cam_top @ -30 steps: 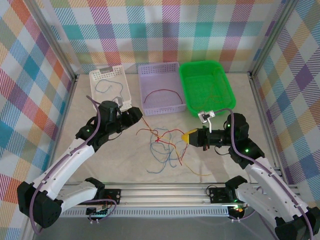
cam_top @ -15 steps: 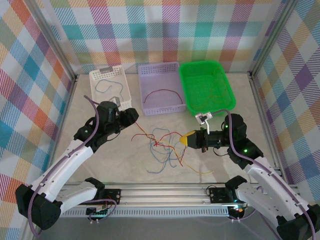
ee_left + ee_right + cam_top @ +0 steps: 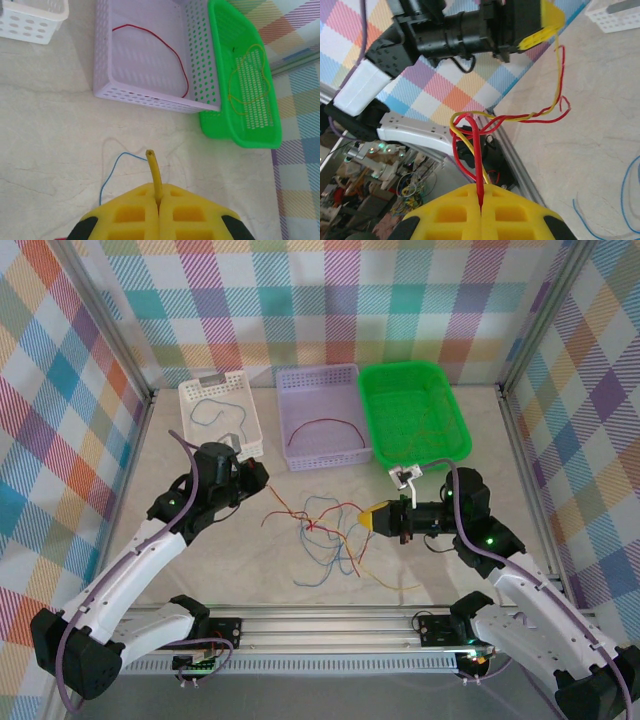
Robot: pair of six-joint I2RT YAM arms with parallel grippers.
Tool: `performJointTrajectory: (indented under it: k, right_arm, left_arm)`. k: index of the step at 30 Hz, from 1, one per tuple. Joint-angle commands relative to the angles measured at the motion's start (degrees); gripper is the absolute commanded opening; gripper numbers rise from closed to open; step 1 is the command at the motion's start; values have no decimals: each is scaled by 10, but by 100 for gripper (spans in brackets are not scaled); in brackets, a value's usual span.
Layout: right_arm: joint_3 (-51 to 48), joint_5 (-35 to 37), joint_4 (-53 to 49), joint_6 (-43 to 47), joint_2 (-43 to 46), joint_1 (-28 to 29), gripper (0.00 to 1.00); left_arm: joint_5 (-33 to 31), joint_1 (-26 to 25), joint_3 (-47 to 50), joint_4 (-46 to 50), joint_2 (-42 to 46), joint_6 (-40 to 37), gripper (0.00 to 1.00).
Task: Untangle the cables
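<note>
At the near edge, the aluminium rail [image 3: 330, 625] carries both arm bases. Just beyond it, loose ends of the blue wires [image 3: 303, 575] and one yellow strand trail over the bare tabletop [image 3: 250, 570].

Further in, the tangle of cables [image 3: 318, 525] lies between the two pincers. The right pincer [image 3: 371, 517] lies level and points left at the knot. Its wrist view shows the yellow fingers [image 3: 445, 212] pressed together on a red wire [image 3: 478, 165]. That wire rises from the right pincer [image 3: 481, 192], loops, and runs on twisted with a yellow one towards the other arm's yellow tip. Blue strands lie flat on the stone-patterned surface at lower right of that view.

The left pincer [image 3: 258, 473] sits a little farther back, on the left side of the knot. In its wrist view the left pincer [image 3: 159, 192] is closed tight on a yellow wire [image 3: 154, 172], whose short stub stands out above the pads. A blue wire [image 3: 118, 156] curves on the tabletop just beside it.

Three baskets stand in a row at the back. The white basket [image 3: 186, 405] on the left holds a blue cable [image 3: 205, 418]. The lavender basket [image 3: 316, 371] in the middle holds a red cable [image 3: 322, 421]. The green basket [image 3: 400, 367] on the right holds a yellow cable [image 3: 231, 90]. A checked wall [image 3: 320, 300] stands behind them.
</note>
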State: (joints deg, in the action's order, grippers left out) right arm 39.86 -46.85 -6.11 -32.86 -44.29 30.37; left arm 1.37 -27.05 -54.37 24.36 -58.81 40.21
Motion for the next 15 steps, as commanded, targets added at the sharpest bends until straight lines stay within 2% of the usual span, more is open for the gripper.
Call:
performJointTrajectory:
  k: [1, 7, 10, 15]
  right_arm:
    - [14, 79, -67, 37, -10, 3, 0]
    - [0, 208, -125, 25, -44, -11, 0]
    - [-20, 228, -127, 2, -61, -44, 0]
    - [-57, 219, -128, -22, -75, -122, 0]
  left_arm:
    - [-25, 14, -37, 40, 27, -28, 0]
    - [-14, 84, -75, 102, 63, -52, 0]
    - [-37, 101, -94, 134, 77, -61, 0]
    - [-80, 105, -115, 159, 99, -64, 0]
